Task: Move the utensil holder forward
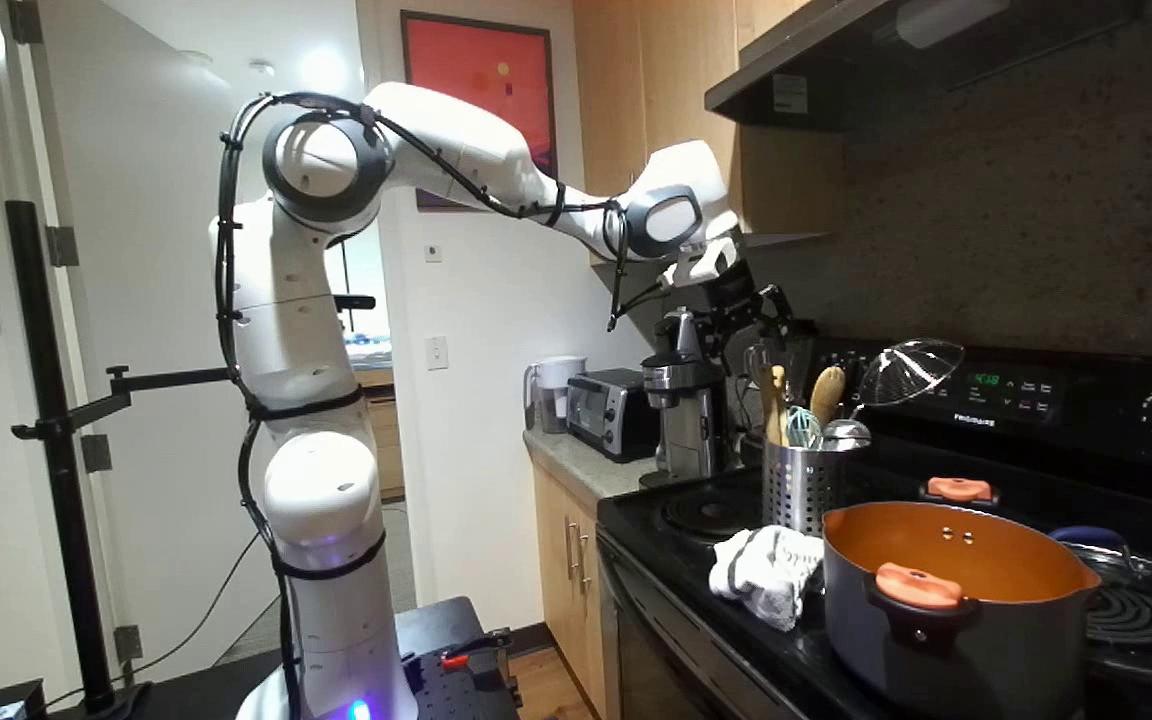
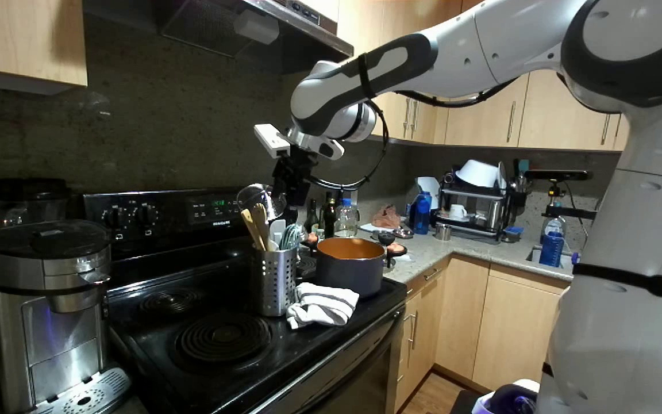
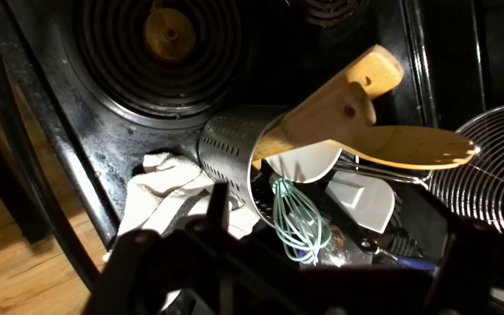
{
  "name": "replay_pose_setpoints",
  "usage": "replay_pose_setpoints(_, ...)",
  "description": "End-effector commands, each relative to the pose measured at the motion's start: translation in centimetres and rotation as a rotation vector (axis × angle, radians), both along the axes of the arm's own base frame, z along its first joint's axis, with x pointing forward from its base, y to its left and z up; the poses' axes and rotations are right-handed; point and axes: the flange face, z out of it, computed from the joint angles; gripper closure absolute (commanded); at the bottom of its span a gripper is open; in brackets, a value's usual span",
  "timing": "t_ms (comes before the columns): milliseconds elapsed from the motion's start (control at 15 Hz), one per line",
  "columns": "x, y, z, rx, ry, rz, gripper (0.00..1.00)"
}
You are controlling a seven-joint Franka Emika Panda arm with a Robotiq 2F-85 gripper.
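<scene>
The utensil holder is a silvery perforated metal cup standing upright on the black stove, in both exterior views (image 1: 802,485) (image 2: 274,282). In the wrist view its side (image 3: 230,146) shows, with wooden handles, a mint whisk (image 3: 300,223) and white utensil heads sticking out. A wire strainer (image 1: 908,372) rises from it. My gripper shows in both exterior views (image 1: 751,325) (image 2: 289,210), above and close to the utensils, pointing down. In the wrist view its dark fingers (image 3: 335,218) stand wide apart, with nothing gripped between them. The fingertips are partly dark and blurred.
A large orange-lined pot (image 1: 956,620) stands close to the holder on the stove. A striped white towel (image 2: 322,305) lies at the holder's foot. A coffee machine (image 2: 49,316) stands beside the stove. The range hood (image 1: 836,70) hangs above. A front burner (image 2: 224,336) lies beside the holder.
</scene>
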Motion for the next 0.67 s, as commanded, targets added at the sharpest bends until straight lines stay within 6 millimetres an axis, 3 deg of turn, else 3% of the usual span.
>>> replay_pose_setpoints(0, -1.7, 1.0, 1.3, 0.01, 0.013, -0.004, 0.0)
replay_pose_setpoints(400, -2.8, 1.7, 2.3, 0.005, 0.071, 0.026, 0.0)
replay_pose_setpoints(467, -1.9, 1.2, 1.6, 0.006, 0.065, 0.025, 0.0)
replay_pose_setpoints(600, -2.1, 1.4, 1.9, 0.005, 0.063, 0.029, 0.0)
